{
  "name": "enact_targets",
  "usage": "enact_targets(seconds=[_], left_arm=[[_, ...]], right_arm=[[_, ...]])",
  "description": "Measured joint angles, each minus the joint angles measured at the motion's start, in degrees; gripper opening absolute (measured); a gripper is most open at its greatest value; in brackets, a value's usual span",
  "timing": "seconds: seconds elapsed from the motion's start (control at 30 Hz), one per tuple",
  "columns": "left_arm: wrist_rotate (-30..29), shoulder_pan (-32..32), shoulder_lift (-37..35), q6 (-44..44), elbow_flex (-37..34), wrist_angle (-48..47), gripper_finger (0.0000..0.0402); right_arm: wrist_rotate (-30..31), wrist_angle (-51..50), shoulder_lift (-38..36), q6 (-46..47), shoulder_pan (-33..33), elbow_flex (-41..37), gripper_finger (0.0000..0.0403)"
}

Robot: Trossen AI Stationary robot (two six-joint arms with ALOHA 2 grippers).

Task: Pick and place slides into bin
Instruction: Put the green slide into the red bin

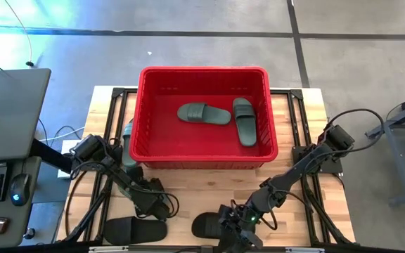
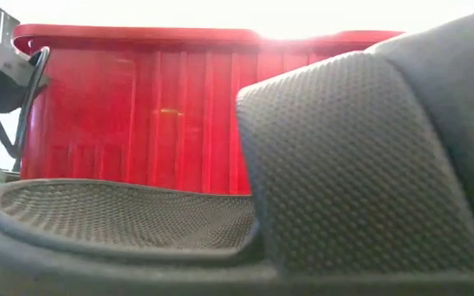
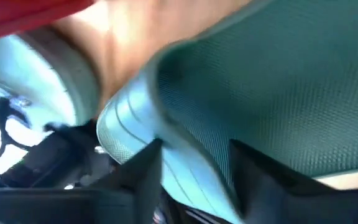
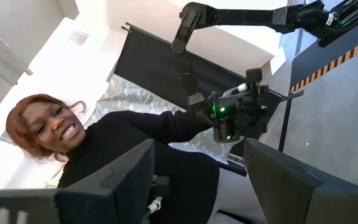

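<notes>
The red bin (image 1: 202, 71) stands at the table's far middle and also shows in the low view (image 2: 179, 107). Two green slides (image 1: 204, 113) (image 1: 245, 121) lie on its floor. A third green slide (image 1: 127, 135) lies left of the bin, partly under my left arm. Two black slides lie near the front edge, one at the left (image 1: 133, 229) and one in the middle (image 1: 208, 225), the latter filling the low view (image 2: 220, 222). My left gripper (image 1: 162, 209) is at a green slide, closing on it. My right gripper (image 1: 236, 229) is open and empty beside the middle black slide. My left gripper (image 3: 194, 180) has the green slide's sole rim (image 3: 191, 155) between its two fingers, close to the strap (image 3: 278, 81). In the high view the slide is mostly hidden by my left arm. How far back the rim reaches between the fingers does not show.
A desk with a keyboard and mouse (image 1: 18, 188) stands left of the table. My right gripper's wrist view (image 4: 197, 180) looks up past the table's near edge at a person (image 4: 110, 155) and the overhead camera arm (image 4: 229, 118). Bare wood (image 1: 202, 184) lies between the bin and the black slides.
</notes>
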Motion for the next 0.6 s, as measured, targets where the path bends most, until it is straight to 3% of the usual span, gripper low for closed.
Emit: enact_targets(seconds=[0.2, 0.3, 0.43, 0.6], left_arm=[[-0.3, -1.0, 0.0, 6.3, 10.3, -0.8, 0.0015], [-2.7, -2.0, 0.0, 6.9, 19.2, -5.5, 0.0024], [-6.4, -4.5, 0.0, 8.3, 34.5, -9.8, 0.0015], [-17.8, -8.2, -0.3, 11.4, 54.0, -9.6, 0.0013]], right_arm=[[3.2, 0.0, 0.0, 0.2, -0.1, 0.0, 0.0238], [6.0, 1.7, 0.0, 3.5, -0.1, 0.0, 0.0238], [11.0, 14.2, 0.0, 6.3, 0.2, 0.0, 0.0238], [13.9, 31.5, -0.4, 0.8, 0.8, 0.0, 0.0238]])
